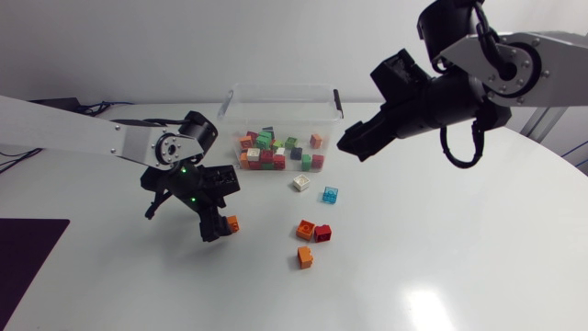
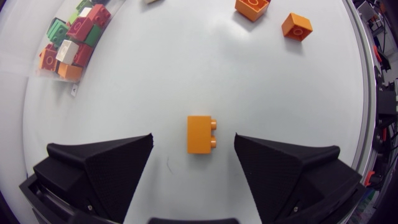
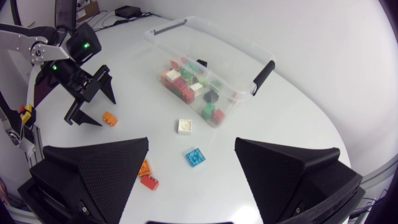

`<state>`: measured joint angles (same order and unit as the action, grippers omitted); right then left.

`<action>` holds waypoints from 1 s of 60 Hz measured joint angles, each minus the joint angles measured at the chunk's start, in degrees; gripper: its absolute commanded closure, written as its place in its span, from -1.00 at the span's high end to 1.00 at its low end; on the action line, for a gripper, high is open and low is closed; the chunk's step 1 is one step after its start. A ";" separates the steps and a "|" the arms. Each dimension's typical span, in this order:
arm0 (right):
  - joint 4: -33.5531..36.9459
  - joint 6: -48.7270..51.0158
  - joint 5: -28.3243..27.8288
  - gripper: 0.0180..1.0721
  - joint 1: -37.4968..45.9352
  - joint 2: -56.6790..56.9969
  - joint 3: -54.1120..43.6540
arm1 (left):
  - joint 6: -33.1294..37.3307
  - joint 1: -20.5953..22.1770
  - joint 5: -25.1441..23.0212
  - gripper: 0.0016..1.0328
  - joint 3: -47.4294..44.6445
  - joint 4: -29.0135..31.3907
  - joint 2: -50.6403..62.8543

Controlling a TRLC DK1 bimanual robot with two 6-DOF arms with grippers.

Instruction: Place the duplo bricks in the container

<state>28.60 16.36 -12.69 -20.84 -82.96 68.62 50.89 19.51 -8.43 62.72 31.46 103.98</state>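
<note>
A small orange duplo brick lies on the white table between the fingers of my left gripper, which is open; neither finger touches it. From above, the same brick sits by the low left gripper. The clear container at the back holds several bricks of mixed colours. My right gripper hangs high, to the right of the container, open with nothing between its fingers. Loose on the table are a white brick, a light blue brick, a red brick and two more orange bricks.
The container has black handles at its two ends. The loose bricks lie in front of it, between the two arms. A dark mat lies at the table's front left.
</note>
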 measured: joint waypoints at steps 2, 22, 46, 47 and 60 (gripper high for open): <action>-0.07 0.28 -0.04 0.91 0.00 0.04 -1.16 | 0.00 0.17 0.20 0.59 0.37 -0.04 0.76; -0.52 4.94 -0.66 0.91 -0.04 -2.01 -7.78 | -0.04 1.31 1.09 -0.38 2.93 -0.11 5.97; -2.93 15.43 -1.27 0.91 0.66 -18.47 -4.46 | -0.04 0.20 1.16 -0.47 3.04 4.42 5.16; -3.10 15.74 -1.29 0.91 0.76 -19.02 -4.13 | -0.04 0.04 0.98 -0.46 3.04 4.87 4.79; -4.68 19.87 -1.29 0.91 1.90 -24.55 -0.15 | -0.02 -0.48 0.13 -0.46 3.04 8.41 -2.01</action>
<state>23.92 36.23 -13.98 -18.94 -107.50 68.47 50.87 19.03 -8.29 65.76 39.88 101.97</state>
